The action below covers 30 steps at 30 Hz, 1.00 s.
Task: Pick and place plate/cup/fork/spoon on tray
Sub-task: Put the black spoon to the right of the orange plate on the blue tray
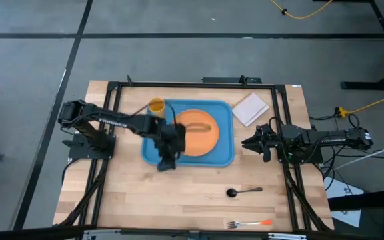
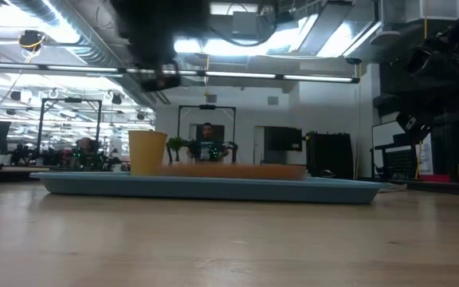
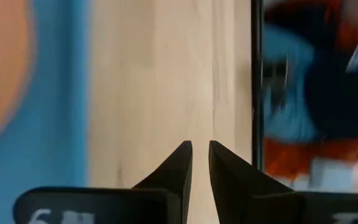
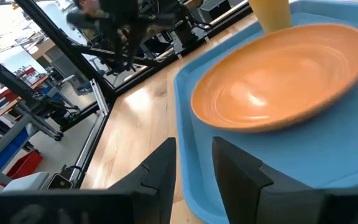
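Note:
The light-blue tray lies mid-table. The orange plate lies flat on it, and the yellow-orange cup stands upright in its far left corner. The dark spoon and the orange-handled fork lie on the wood near the front right. My left gripper hangs above the tray's near left corner, fingers nearly together and empty; its wrist view shows wood and the tray's edge below. My right gripper waits to the tray's right, fingers close together and empty.
A white square pad lies at the far right of the table. A black frame runs around the table's edges. Bare wood lies between the tray and the near edge. People show in the room behind, in the low view.

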Motion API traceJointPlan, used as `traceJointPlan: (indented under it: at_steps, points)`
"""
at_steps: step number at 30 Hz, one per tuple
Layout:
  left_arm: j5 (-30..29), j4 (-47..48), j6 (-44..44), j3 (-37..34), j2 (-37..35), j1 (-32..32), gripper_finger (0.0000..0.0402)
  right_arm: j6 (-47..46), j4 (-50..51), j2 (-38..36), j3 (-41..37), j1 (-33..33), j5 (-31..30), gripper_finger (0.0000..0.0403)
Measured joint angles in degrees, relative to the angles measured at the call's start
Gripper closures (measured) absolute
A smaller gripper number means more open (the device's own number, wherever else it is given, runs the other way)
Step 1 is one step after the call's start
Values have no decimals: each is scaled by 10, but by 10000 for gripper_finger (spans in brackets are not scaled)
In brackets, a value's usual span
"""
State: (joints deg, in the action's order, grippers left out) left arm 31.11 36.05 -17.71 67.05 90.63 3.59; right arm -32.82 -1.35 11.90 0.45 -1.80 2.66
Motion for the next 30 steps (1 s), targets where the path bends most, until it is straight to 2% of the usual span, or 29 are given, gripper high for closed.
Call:
traceJointPlan:
  at_steps: [5,11,19,25,30]
  points:
    - [-81,77,-14,0,0,73,354,-2,0,0,0,0,0,293]
    - [-101,165,-31,0,0,126,354,-16,0,0,0,0,0,293]
    - [-117,192,-70,0,0,143,354,-15,0,0,0,0,-1,293]
    - [-118,190,-159,0,0,145,354,-16,0,0,0,0,-1,293]
    - [-127,190,-182,0,0,149,354,-17,0,0,0,0,-1,293]
